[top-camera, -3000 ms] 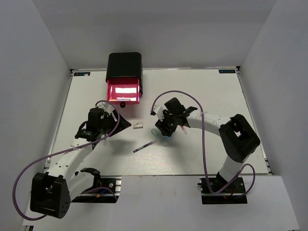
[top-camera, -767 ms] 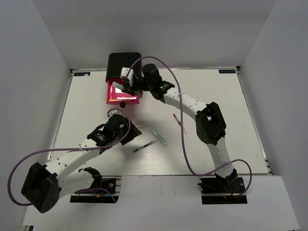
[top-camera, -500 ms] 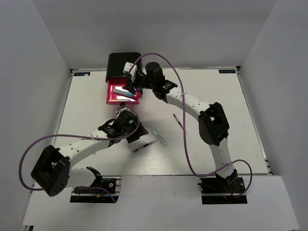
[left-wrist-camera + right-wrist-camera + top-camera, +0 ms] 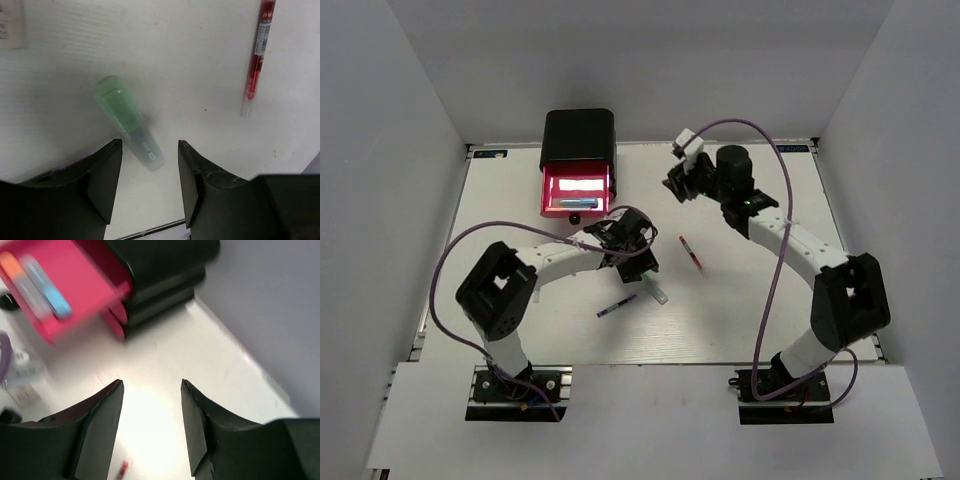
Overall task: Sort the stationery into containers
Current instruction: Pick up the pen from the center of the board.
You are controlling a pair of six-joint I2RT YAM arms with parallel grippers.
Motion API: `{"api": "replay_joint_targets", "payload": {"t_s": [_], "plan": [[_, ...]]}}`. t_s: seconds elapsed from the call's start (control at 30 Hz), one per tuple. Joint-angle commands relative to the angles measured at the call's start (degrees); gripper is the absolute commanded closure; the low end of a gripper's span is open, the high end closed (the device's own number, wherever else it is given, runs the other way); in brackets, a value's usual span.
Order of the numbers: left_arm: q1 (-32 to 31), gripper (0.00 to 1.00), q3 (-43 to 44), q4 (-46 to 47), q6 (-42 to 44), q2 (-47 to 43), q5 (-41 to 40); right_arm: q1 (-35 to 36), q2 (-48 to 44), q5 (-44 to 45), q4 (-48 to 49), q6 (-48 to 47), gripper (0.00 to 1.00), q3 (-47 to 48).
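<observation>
The left gripper [image 4: 149,150] hangs low over the table [image 4: 770,300] with its jaws apart and nothing clamped. The pale green marker [image 4: 129,122] lies flat just beyond them. Its clear end sits between the two fingertips, with a gap on each side, and its green cap points away toward 11 o'clock. A red pen [image 4: 256,55] lies well apart at 1 o'clock, running nearly straight up the wrist view.

The marker's clear barrel carries a short dark print and the red pen has a white label with small characters. Neither can be read.

From above, the thin dark pen [image 4: 617,305] lies near this gripper at 7 o'clock. The open pink drawer [image 4: 548,190] of the black box [image 4: 578,133] is at 11 o'clock. Bare table lies from 3 round to 6 o'clock.

The right gripper [image 4: 151,390] is also spread and empty, raised near the table's far edge and the wall. In its blurred view the drawer is at 10 o'clock, holding an orange-capped marker [image 4: 12,267] and a blue marker [image 4: 55,302] side by side.
</observation>
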Motion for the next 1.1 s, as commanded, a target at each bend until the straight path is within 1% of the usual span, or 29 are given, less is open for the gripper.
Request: {"api": "replay_joint_targets", "payload": {"t_s": [0.0, 0.07, 0.1, 0.17, 0.2, 0.23, 0.43, 0.5, 0.53, 0.57, 0.63, 0.67, 0.7, 0.77, 0.8, 0.83, 0.87, 0.9, 1.0, 1.07], "plan": [[-1.5, 0.41, 5.9, -6.1, -2.1, 3.6, -1.7, -2.2, -7.5, 0.7, 0.6, 1.8, 0.44, -9.0], [-1.5, 0.41, 7.8, -6.8, -2.1, 5.8, -1.7, -3.9, -9.6, 0.5, 0.6, 1.9, 0.44, -13.5], [-2.0, 0.41, 9.0, -8.9, -2.1, 7.0, -1.7, -4.2, -12.5, 0.6, 0.7, 3.0, 0.44, -15.8], [-2.6, 0.41, 14.1, -12.8, -1.6, 11.2, -1.7, -5.5, -14.0, 0.4, 0.6, 3.6, 0.44, -18.8], [-2.6, 0.41, 16.7, -16.3, -1.6, 12.4, -1.7, -6.0, -16.4, 0.3, 0.5, 4.3, 0.44, -19.5], [-3.1, 0.41, 17.3, -17.5, -1.6, 13.3, -2.2, -6.4, -16.9, 0.2, 0.5, 4.8, 0.44, -21.1], [-3.6, 0.41, 17.9, -18.1, -1.6, 16.7, -2.2, -9.0, -20.8, -0.9, 0.3, 6.2, 0.44, -26.3], [-3.6, 0.44, 20.4, -18.8, -0.9, 18.1, -2.8, -9.7, -21.1, -1.5, 0.1, 6.8, 0.44, -27.3], [-3.6, 0.46, 21.2, -20.2, -0.3, 19.6, -2.8, -9.7, -21.9, -1.6, 0.0, 6.9, 0.44, -28.1], [-3.6, 0.54, 22.4, -20.2, 0.4, 20.2, -2.8, -10.5, -22.1, -1.9, -0.1, 7.4, 0.44, -28.5], [-4.2, 0.64, 23.2, -20.8, 1.1, 20.7, -2.8, -10.5, -23.0, -2.3, -0.3, 7.6, 0.44, -29.9], [-4.2, 0.74, 23.2, -20.8, 1.7, 21.2, -2.8, -10.9, -23.2, -2.3, -0.4, 7.8, 0.44, -30.1], [-4.2, 0.77, 23.2, -20.8, 1.7, 21.2, -3.4, -11.1, -23.6, -2.5, -0.5, 7.8, 0.44, -30.5], [-4.2, 0.84, 23.7, -20.8, 2.5, 19.3, -4.1, -11.3, -24.9, -3.7, -0.7, 7.6, 0.39, -31.8], [-4.2, 0.86, 23.7, -20.0, 3.6, 18.3, -5.0, -11.5, -25.0, -4.1, -1.1, 7.2, 0.36, -32.4], [-4.2, 0.87, 23.7, -19.4, 4.4, 17.0, -5.7, -11.6, -25.8, -6.5, -1.6, 6.2, 0.33, -32.8], [-3.6, 0.90, 24.3, -18.2, 5.7, 14.2, -7.4, -11.7, -26.3, -7.3, -2.3, 5.6, 0.27, -33.1], [-3.6, 0.90, 24.3, -17.6, 6.4, 12.8, -8.0, -11.5, -26.5, -8.7, -2.4, 5.2, 0.26, -33.9], [-2.1, 0.90, 26.9, -17.6, 6.9, 7.6, -12.2, -11.7, -28.5, -11.2, -2.6, 4.6, 0.26, -36.0], [-0.3, 0.90, 27.6, -17.6, 6.9, 5.0, -14.8, -12.0, -29.5, -12.7, -2.5, 4.6, 0.31, -36.7]]}}
